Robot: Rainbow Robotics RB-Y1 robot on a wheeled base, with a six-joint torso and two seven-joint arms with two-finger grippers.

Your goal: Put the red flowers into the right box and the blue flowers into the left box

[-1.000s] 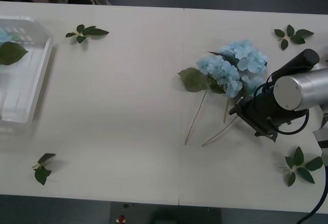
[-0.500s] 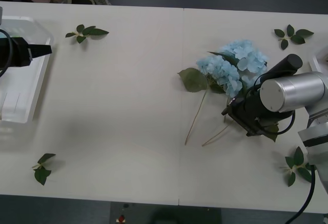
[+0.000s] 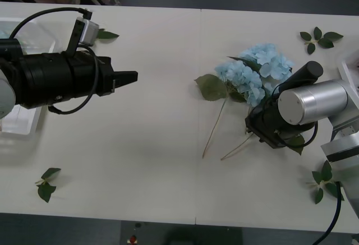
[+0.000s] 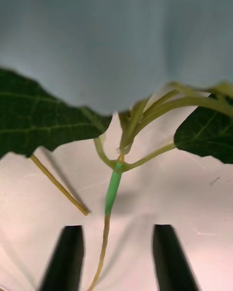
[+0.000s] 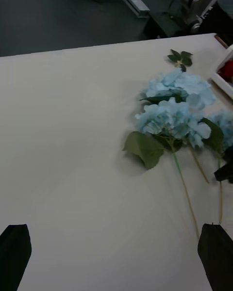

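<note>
Blue flowers (image 3: 255, 71) — fluffy pale clusters, maybe 3 — green-leaved.

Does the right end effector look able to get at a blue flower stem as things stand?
Probably yes: the right end effector is closing, a blue flowers stem lying between its fingers, nothing blocking.

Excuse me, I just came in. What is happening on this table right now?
A two-armed robot is sorting artificial flowers. Its right tool is down at the blue flowers on the table's right side, closing, with one thin stem between its fingers but not yet gripped. The left tool, open and holding nothing, reaches over the middle of the table toward them. The left box sits at the left edge, partly behind that arm.
</note>
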